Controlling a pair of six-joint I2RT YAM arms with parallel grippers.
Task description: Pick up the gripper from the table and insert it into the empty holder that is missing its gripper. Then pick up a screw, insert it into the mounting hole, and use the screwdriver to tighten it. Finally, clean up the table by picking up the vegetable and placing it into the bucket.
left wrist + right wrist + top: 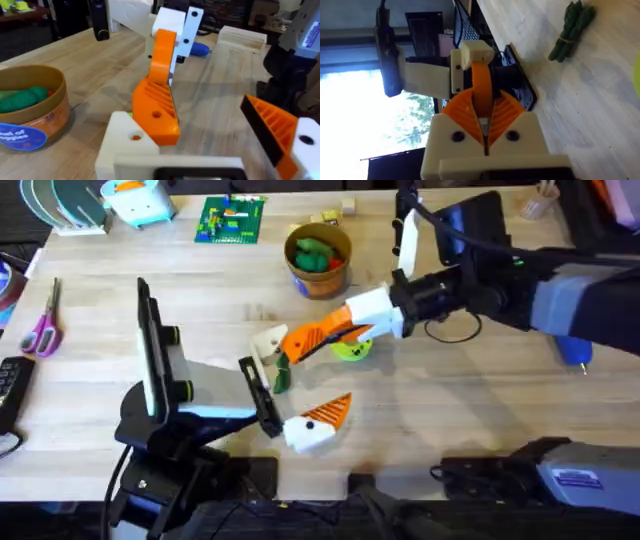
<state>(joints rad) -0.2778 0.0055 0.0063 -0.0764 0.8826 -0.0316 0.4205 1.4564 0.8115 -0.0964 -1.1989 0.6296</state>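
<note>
**Right gripper** (pixel 484 120) – your right fingers are pressed together on the gripper (pixel 481 92), the orange ribbed wedge. It stands out past the pads toward the left arm. In the overhead view this hand (pixel 322 340) sits mid-table, having reached in from the right.

**Left gripper** (pixel 210 145) – your left fingers are spread wide with nothing clamped between them. One side is the holder (pixel 125 142), a plain white block. The other is a white block with an orange ribbed tip (pixel 274 127). The wedge's free end lies against the holder's upper face, touching it. Whether it is seated, you cannot tell.

**Vegetable** (pixel 281 380) – dark green bundle on the table, just beside the holder on its near side, between the open left fingers.

**Lime green disc** (pixel 352 350) – just under the right hand.

**Bucket** (pixel 318 272) – far of the two hands, upright – green and red pieces inside.

**Screwdriver** (pixel 575 350) – blue, far right, partly under the right arm.

**Table** (pixel 460 420) – pale wood.
</note>
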